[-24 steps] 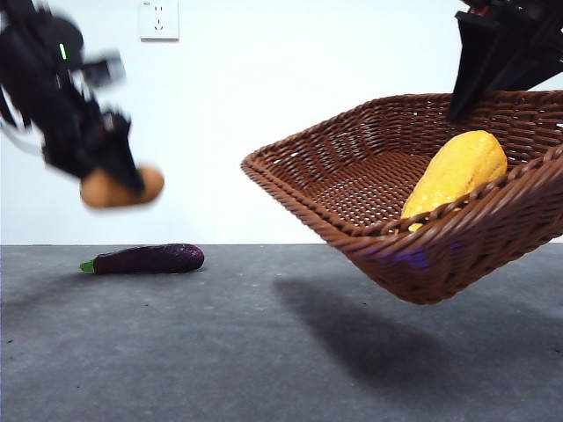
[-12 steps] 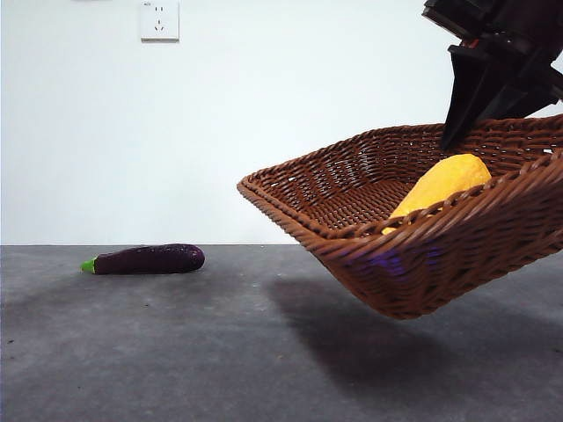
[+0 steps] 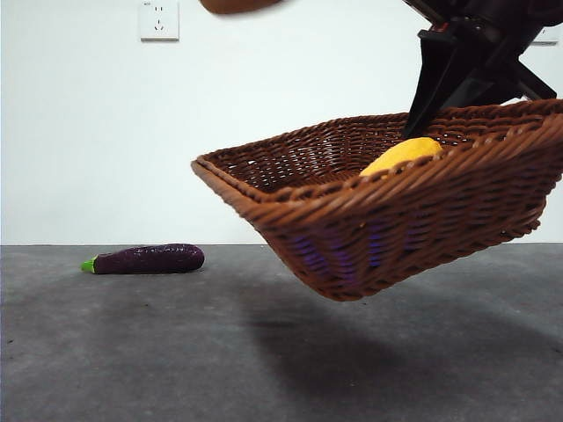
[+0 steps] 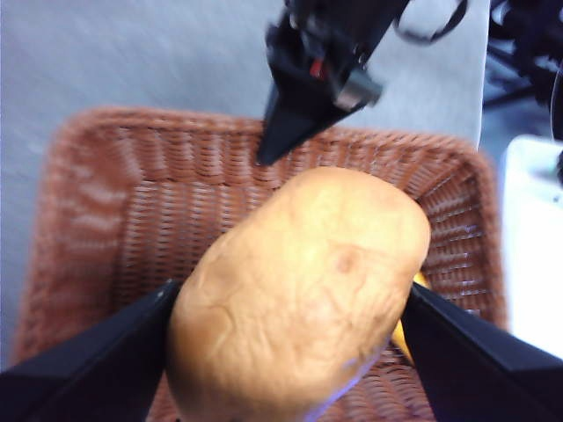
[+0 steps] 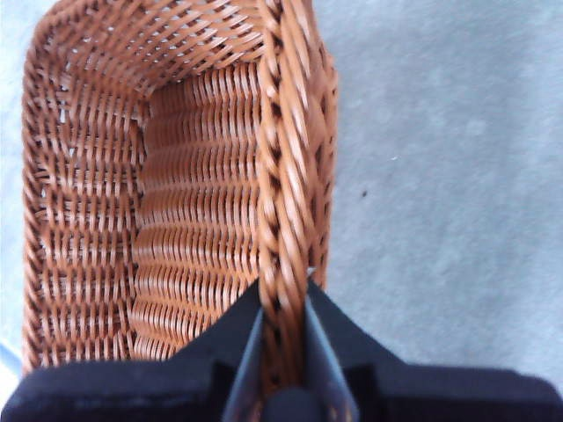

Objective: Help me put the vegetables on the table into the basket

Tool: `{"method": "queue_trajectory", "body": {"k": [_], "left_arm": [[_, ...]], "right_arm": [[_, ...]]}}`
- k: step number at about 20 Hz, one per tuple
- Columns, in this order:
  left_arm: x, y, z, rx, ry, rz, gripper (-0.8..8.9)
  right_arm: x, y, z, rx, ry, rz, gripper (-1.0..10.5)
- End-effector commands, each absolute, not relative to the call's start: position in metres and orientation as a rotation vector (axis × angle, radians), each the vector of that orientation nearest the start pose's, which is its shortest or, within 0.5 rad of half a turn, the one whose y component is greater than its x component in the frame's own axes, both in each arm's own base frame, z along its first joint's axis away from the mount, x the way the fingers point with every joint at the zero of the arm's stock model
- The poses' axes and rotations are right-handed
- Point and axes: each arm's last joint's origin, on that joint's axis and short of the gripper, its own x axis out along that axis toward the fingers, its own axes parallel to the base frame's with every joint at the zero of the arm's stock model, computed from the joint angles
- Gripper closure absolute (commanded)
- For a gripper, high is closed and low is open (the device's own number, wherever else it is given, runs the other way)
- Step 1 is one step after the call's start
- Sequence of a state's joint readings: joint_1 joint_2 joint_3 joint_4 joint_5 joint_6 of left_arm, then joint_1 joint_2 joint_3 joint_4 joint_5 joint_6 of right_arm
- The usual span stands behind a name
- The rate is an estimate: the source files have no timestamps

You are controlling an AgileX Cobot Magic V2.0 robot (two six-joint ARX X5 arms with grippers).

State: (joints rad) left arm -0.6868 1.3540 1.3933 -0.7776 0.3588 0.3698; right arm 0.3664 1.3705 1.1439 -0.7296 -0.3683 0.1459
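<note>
Basket (image 3: 387, 220) held off the table (image 3: 176, 352); potato (image 4: 295, 294) gripped above it.
Right gripper (image 5: 283, 303) pinches the basket's rim, tilting it; the yellow vegetable (image 3: 400, 155) lies inside, just below that gripper; left gripper (image 4: 290, 316) clamps the potato, with the basket's floor directly beneath; eggplant (image 3: 145, 258) lies on the table, well apart from both.

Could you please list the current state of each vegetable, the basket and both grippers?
Potato: gripped in the air above the basket.
Yellow vegetable: lying inside the basket.
Eggplant: lying on the table, untouched.
Basket: lifted off the table, tilted, held by its rim.
Left gripper: shut on the potato.
Right gripper: shut on the basket rim.
</note>
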Motion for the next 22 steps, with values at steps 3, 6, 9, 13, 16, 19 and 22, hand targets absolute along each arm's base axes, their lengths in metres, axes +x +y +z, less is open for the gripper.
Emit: {"method": "queue_trajectory", "body": {"k": [3,6,9,13,16,19,22], "left_arm": [[0.228,-0.206,0.334,0.468,0.693,-1.119,8.19],[0.242,-0.219,0.316,0.452,0.716,-1.133,8.19],[0.251,-0.227,0.3,0.455,0.766,-1.131,8.19],[0.257,-0.232,0.285,0.438,0.83,-1.123,7.28],[0.257,-0.232,0.285,0.432,0.834,-1.119,4.88],[0.257,-0.232,0.285,0.418,0.846,-1.111,4.16],[0.256,-0.231,0.283,0.407,0.878,-1.103,3.36]], "right_arm": [[0.253,0.109,0.287,0.151,1.025,0.611,9.6],[0.254,0.11,0.288,0.152,1.012,0.615,9.6],[0.254,0.11,0.288,0.151,1.008,0.615,9.6],[0.255,0.11,0.29,0.156,0.991,0.629,9.6],[0.255,0.11,0.29,0.156,0.99,0.629,9.6],[0.255,0.11,0.29,0.156,0.991,0.629,9.6],[0.255,0.11,0.29,0.157,0.991,0.629,9.6]]}}
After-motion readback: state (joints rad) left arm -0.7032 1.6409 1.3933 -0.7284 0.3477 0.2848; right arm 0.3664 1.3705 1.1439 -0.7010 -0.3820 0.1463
